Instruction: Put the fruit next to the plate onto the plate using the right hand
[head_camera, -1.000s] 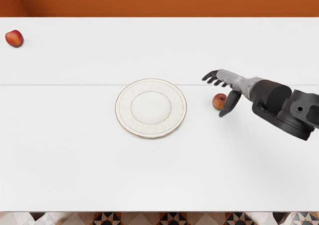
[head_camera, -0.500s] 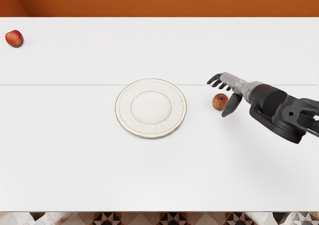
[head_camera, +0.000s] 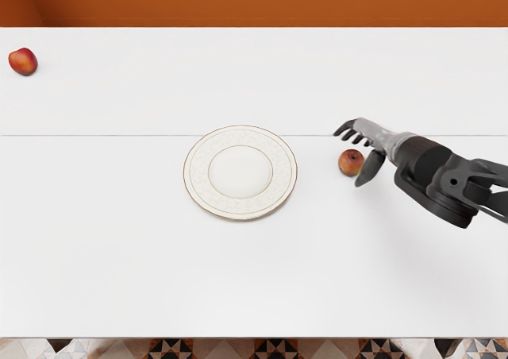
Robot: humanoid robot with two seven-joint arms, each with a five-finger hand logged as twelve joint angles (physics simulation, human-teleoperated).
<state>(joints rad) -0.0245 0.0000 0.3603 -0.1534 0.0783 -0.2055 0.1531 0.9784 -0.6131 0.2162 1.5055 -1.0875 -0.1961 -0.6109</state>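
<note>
Open right hand [head_camera: 371, 144], fingers spread, thumb pointing down, nothing held. Just left of the hand, between thumb and fingers: small red fruit [head_camera: 350, 162] on the white table [head_camera: 254, 279], contact unclear. Farther left of the hand, past the fruit and apart from it: plate [head_camera: 196, 172]. Far left and back: second fruit [head_camera: 23, 60].

The right arm [head_camera: 456, 188] is cut off by the picture's edge at 3 o'clock. The tabletop [head_camera: 119, 256] is cropped at 9 and 3 o'clock. Whether the fruit [head_camera: 349, 162] is touched by the thumb [head_camera: 369, 169] of the right hand [head_camera: 375, 140] cannot be told. The floor [head_camera: 270, 349] is cut off at 6 o'clock.
</note>
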